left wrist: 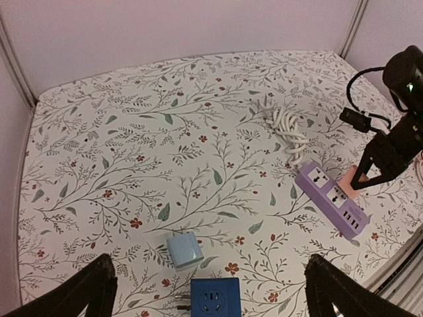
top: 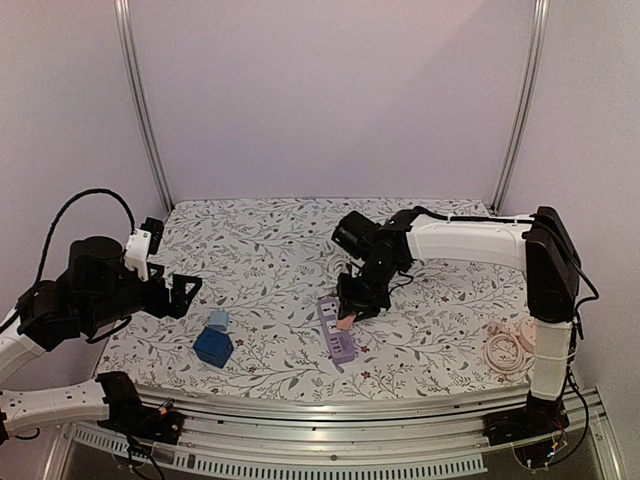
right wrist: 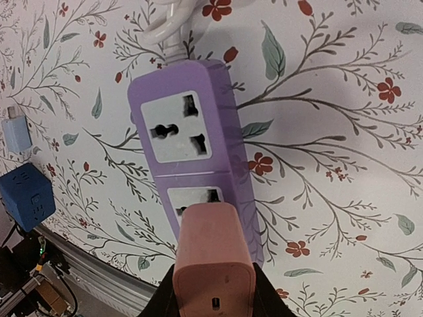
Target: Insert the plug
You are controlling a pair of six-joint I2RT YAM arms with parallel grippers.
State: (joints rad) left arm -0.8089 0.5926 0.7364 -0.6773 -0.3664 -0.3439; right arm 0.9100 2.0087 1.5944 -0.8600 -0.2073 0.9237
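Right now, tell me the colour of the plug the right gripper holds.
Salmon pink; the plug shows best in the right wrist view.

1 purple power strip (top: 337,330), with 2 socket faces (right wrist: 177,135) showing in the right wrist view. 1 pink plug (right wrist: 213,264). 1 dark blue cube socket (top: 213,346), at 9 o'clock from the strip in the top view. 1 small light blue block (top: 218,320), at 12 o'clock from the cube. 1 white coiled cord (left wrist: 289,129). 1 pale ring of cable (top: 500,356), at 3 o'clock from the strip. 2 arms: left arm (top: 90,285), right arm (top: 470,240).
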